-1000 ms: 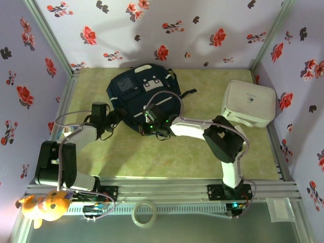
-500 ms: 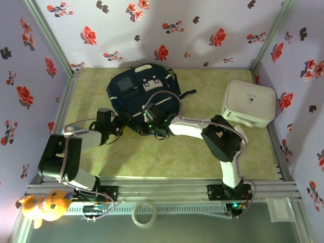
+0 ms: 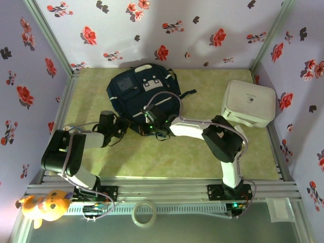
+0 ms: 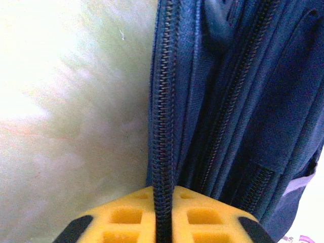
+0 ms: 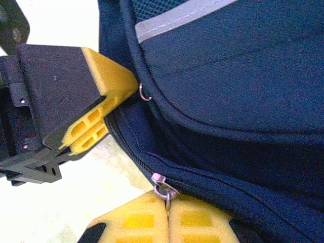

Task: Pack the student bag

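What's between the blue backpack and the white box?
Just bare green mat. The top view shows nothing lying between the student bag and the white box.

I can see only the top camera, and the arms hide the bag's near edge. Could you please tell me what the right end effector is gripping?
Observer: The right end effector is shut on a small metal zipper pull at the edge of the student bag.
Operator: Thank you. And the left one?
Observer: The left end effector is shut on a zipper track, which runs between its yellow fingers.
Operator: How close are the two?
Observer: Close. In the right wrist view, the left one's yellow fingertip sits right beside a second small metal ring at the bag's seam.
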Tool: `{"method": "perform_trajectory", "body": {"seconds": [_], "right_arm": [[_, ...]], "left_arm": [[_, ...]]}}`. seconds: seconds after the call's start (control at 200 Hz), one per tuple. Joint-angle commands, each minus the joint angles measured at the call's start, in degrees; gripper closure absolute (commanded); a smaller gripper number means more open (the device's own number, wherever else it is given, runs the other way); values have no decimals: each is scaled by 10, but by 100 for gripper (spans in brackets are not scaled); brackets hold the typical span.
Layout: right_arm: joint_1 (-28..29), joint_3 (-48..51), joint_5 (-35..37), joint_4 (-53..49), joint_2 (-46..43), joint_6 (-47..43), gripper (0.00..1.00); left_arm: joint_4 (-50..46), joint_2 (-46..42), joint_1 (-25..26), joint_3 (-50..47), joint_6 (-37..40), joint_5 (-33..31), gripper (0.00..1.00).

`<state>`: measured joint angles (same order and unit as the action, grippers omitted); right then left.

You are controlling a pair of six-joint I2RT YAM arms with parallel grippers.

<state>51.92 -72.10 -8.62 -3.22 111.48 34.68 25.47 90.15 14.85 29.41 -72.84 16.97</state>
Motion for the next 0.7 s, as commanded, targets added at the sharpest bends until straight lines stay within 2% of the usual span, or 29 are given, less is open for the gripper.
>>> {"method": "perform_trajectory", "body": {"seconds": [0.0,0.165,0.255,0.385,0.695], "right_arm": [[-2,19,83,-60,-58,-5,100],[-4,47,174,-131,-100,7,100],[-4,60,199,-139,-108,21,100],[-4,49,194,-143,-87,19,100],[2,3,161,-145,-43,-23,87]], "left_arm": [[-3,5,-1,22,22,-17,94],[-4,2,-3,24,30,-16,100],[-5,0,-3,25,32,-15,100],[-5,-1,-3,28,33,-10,100],[-13,-5,-3,36,44,7,100]]}}
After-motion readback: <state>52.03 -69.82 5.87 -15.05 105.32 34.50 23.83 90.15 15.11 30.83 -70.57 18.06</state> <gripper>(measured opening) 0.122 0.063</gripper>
